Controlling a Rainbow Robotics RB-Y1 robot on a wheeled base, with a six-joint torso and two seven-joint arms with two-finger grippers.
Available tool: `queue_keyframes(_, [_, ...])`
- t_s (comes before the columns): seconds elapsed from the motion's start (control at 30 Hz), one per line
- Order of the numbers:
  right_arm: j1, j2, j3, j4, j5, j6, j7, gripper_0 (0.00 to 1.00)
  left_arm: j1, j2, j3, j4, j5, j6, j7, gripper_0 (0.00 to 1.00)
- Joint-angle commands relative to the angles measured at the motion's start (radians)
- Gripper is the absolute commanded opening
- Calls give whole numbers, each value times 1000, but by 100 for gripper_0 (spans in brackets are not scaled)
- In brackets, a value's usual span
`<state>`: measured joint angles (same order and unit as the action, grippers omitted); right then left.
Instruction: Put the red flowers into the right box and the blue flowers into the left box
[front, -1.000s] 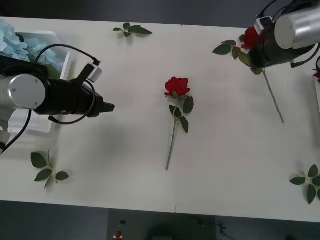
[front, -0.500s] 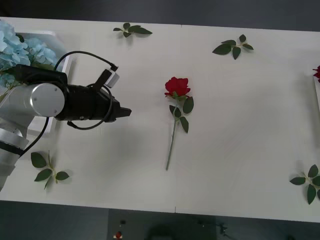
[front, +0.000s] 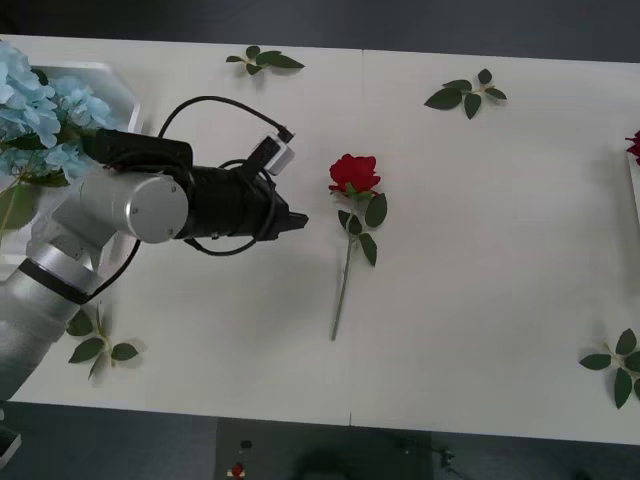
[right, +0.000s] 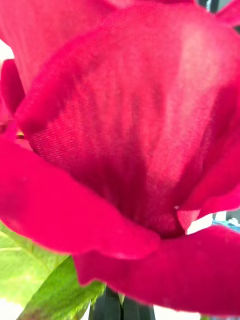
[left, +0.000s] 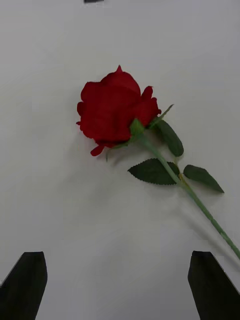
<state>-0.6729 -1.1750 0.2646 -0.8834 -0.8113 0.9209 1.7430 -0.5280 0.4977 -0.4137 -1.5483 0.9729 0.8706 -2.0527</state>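
The left gripper (front: 298, 219) hangs over the middle of the table, just left of a single red rose (front: 354, 173), its black fingers (left: 24, 282) spread wide apart with nothing between them. In the left wrist view the same rose (left: 116, 112) lies ahead of the open fingers, apart from them. The right gripper (right: 121, 307) has dark fingers pressed together directly under a large red bloom (right: 125, 145); whether they clamp its stem cannot be told.

The rose on the table has a compact, layered bloom of matte, fabric-like petals, a thin straight green stem (front: 343, 290) running toward the near edge, and dark pointed oval leaves. The bloom in the right wrist view shows a fine woven texture, with a pale green leaf (right: 45, 280) below it.

Pale blue flowers (front: 35, 110), fluffy many-petalled clusters, sit in the left box (front: 112, 82), a white plastic tray with rounded corners at the far left. A further red bloom (front: 634, 145) shows at the right edge.

The table (front: 480, 300) is smooth, matte white, with a thin seam across it. Loose green leaf sprigs (front: 264, 59) lie scattered near its edges. Dark floor lies beyond the near edge.
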Motion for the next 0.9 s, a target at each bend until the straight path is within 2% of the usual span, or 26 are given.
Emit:
queue_keyframes(0.03, [-19,-11,-10,15,1,-42,-23,0,-46,-11,-71,13,-6,-145,74,81])
queue_keyframes(0.2, [-19,0,-12,24,3,-71,-37,0,-72,-15,-177,86,26,-338,78,81])
queue_keyframes(0.27, [-19,1,-12,26,6,-73,-45,0,-81,-18,-208,111,40,-378,78,81])
queue_keyframes(0.3, [-19,1,-10,24,6,-74,-50,3,-86,-19,-220,123,49,-390,80,80])
queue_keyframes(0.33, [-19,3,-10,26,6,-77,-54,17,-92,-22,-232,136,55,-394,80,80])
queue_keyframes(0.37, [-19,3,-12,24,6,-77,-54,26,-95,-24,-234,142,58,-394,78,80])
queue_keyframes(0.4, [-19,5,-12,24,3,-80,-57,49,-96,-33,-238,152,63,-394,80,80])
queue_keyframes(0.43, [-19,5,-12,24,3,-83,-59,60,-96,-38,-240,157,66,-392,80,80])
queue_keyframes(0.47, [-19,6,-12,24,1,-88,-60,79,-96,-45,-241,166,69,-394,80,80])
queue_keyframes(0.53, [-19,5,-12,24,0,-93,-60,99,-104,-57,-249,183,70,-394,83,80])
queue_keyframes(0.77, [-19,8,-12,14,-8,-94,-62,100,-149,-133,-255,290,78,-394,101,77])
queue_keyframes(0.9, [-19,9,-16,-3,-83,-63,-63,100,-176,-173,-255,358,76,-392,108,75])
